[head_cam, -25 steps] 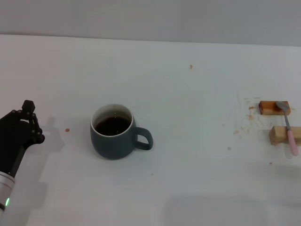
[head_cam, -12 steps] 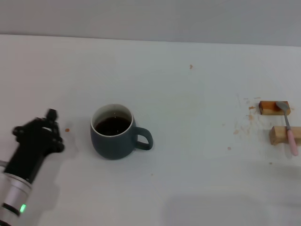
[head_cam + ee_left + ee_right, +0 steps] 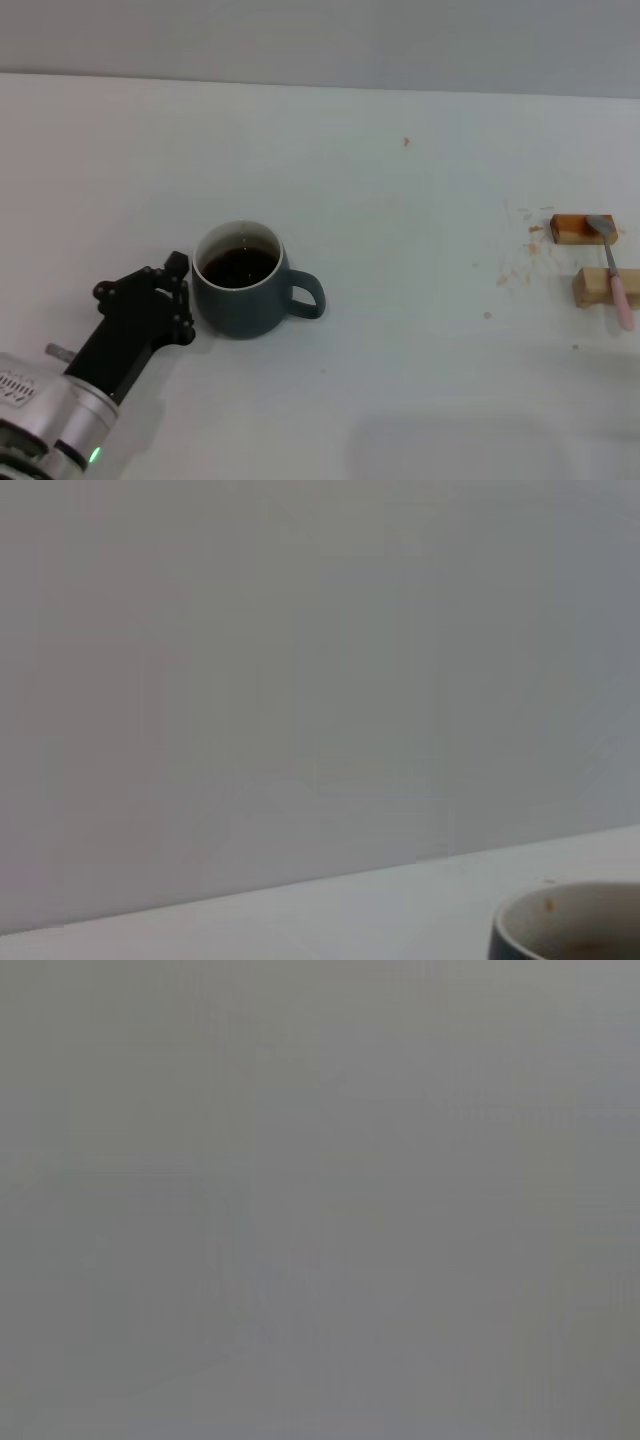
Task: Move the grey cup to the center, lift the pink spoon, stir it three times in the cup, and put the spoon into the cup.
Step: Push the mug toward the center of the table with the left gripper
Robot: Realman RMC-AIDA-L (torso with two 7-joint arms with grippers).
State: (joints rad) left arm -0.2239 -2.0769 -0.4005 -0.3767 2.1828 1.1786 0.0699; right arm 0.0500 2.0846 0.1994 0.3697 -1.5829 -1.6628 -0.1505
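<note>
Cup is approached by left gripper, fingers shut on nothing; move-to-centre step is judged pending, a push or grasp needed next.

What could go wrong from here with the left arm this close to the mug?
1. The grey cup holds dark liquid; the left gripper sits right at its wall, so a hard nudge could slosh or tip it.
2. Its handle points away from the gripper, so a grip on the rounded wall may slip.
3. The pink spoon rests across wooden blocks and could roll off when picked.
</note>
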